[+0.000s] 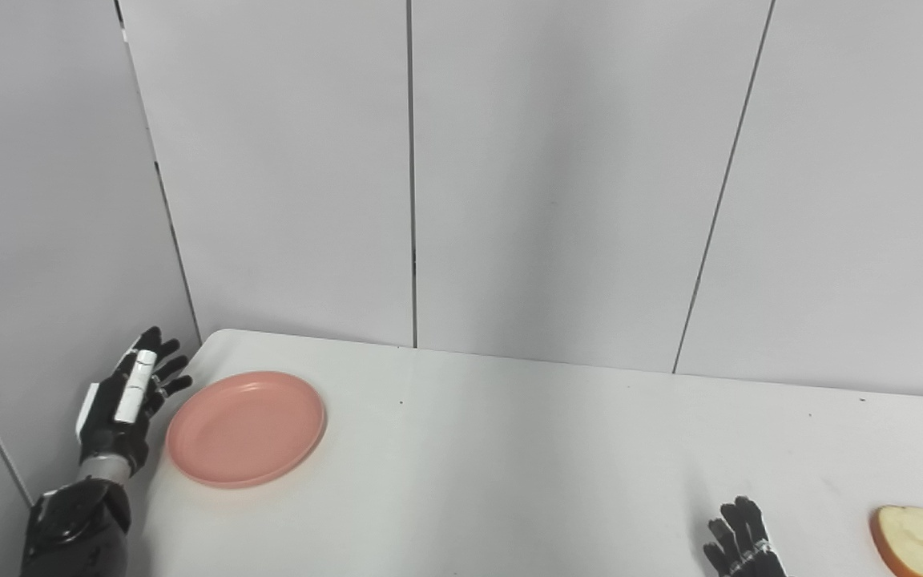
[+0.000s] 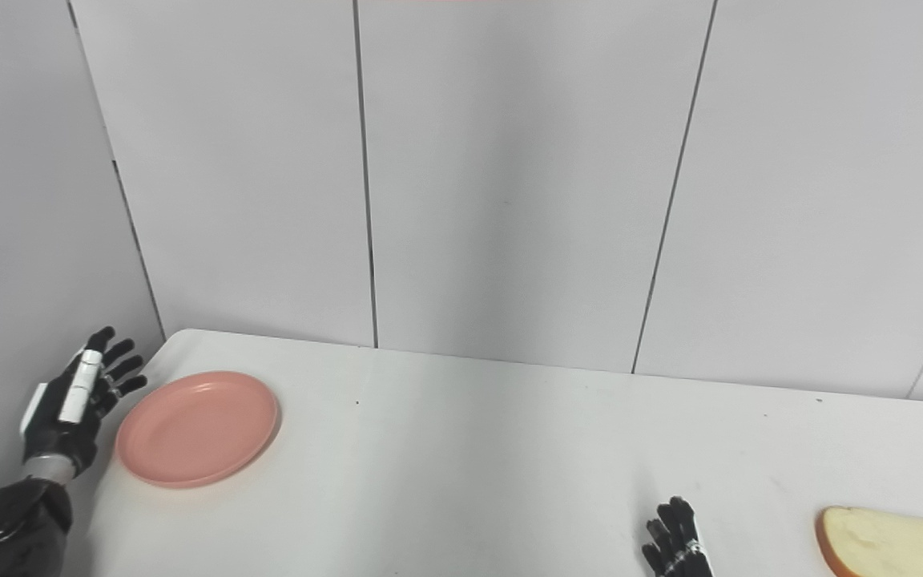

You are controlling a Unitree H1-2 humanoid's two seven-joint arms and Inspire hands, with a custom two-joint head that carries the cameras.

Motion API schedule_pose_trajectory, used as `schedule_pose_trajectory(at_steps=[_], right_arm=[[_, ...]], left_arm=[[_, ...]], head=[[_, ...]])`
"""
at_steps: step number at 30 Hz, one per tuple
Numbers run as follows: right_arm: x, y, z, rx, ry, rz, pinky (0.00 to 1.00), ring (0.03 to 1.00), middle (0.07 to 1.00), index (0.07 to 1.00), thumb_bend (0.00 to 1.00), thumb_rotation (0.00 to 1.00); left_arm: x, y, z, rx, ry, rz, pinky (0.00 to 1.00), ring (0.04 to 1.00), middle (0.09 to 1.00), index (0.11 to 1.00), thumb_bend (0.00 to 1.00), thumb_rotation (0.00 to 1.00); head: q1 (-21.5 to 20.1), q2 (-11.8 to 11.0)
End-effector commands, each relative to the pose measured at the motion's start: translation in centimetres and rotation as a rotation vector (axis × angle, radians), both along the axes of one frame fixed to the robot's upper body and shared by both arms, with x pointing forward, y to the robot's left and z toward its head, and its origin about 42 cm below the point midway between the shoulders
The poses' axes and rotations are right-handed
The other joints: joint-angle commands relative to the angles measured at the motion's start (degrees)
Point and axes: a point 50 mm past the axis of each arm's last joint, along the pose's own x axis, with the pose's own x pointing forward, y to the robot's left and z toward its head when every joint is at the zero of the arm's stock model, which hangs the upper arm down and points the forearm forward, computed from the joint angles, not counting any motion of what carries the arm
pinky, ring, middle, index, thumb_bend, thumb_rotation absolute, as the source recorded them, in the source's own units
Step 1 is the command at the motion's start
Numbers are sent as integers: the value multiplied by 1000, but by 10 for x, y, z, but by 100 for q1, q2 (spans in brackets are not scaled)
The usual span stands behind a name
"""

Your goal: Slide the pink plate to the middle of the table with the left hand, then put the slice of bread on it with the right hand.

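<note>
The pink plate (image 1: pixel 247 428) lies empty on the white table (image 1: pixel 509 449) near its far left corner. My left hand (image 1: pixel 131 398) is open, fingers spread and pointing up, just left of the plate beside the table's left edge, apart from the plate. The slice of bread (image 2: pixel 882 542) lies flat at the front right of the table. My right hand (image 2: pixel 676 546) is at the bottom edge, left of the bread and apart from it; only its fingertips show, spread and holding nothing.
Grey wall panels (image 1: pixel 558 176) stand right behind the table's far edge and along the left side (image 1: pixel 37 240). The table's left edge runs close by the left hand.
</note>
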Motion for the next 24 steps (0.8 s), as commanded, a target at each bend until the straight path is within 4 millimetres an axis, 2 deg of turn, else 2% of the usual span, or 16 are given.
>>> schedule_pose_trajectory(at_steps=[1,9,18,24], right_arm=[[-35,-6,-59,13,217,-45,1000,987,994,1000,771,1000],[-36,-5,-58,10,211,-46,1000,979,987,1000,771,1000],[-37,-5,-57,11,213,-41,1000,973,979,998,782,1000],[-37,-5,-58,8,216,-39,1000,972,980,1000,783,1000]], left_arm=[[11,-1,24,65,-74,-23,721,808,864,893,939,759],[15,-15,15,96,-31,-64,730,832,887,896,957,780],[17,-32,6,81,-15,-100,713,819,869,896,988,769],[19,-41,5,69,-31,-131,721,822,862,881,970,766]], head=[[-9,10],[-59,29],[-66,57],[-73,59]])
